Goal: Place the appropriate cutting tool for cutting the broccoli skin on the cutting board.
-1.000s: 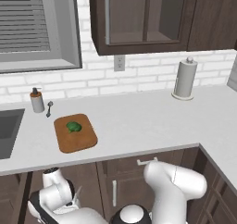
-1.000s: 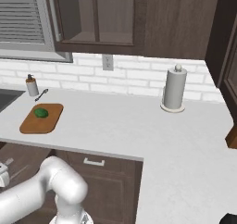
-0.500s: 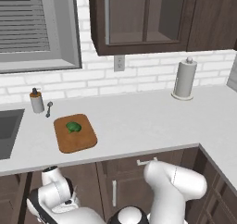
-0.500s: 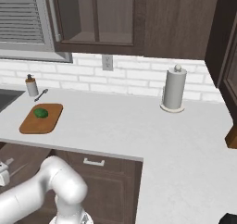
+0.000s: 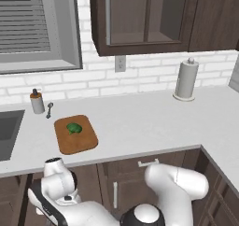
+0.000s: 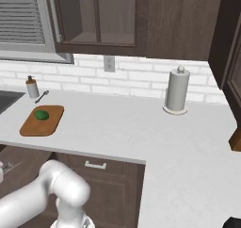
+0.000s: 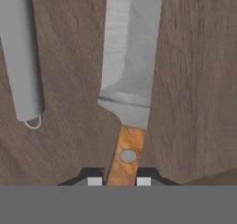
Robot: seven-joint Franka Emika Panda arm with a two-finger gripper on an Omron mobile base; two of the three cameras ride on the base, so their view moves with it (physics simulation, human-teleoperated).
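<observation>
Knife (image 7: 127, 75), broccoli (image 5: 73, 127) on board (image 5: 79, 142)

Knife (image 7: 129, 75): matt grey metal blade, glossy wooden handle.

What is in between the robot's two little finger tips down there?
In the hand view, the knife's brown wooden handle sits between the end effector's two dark finger tips, its grey blade stretching ahead over a brown wooden surface.

Open wood is seen at the frame's right; the grey utensil (image 7: 21, 56) crowds the knife (image 7: 128, 70) on the left.
</observation>
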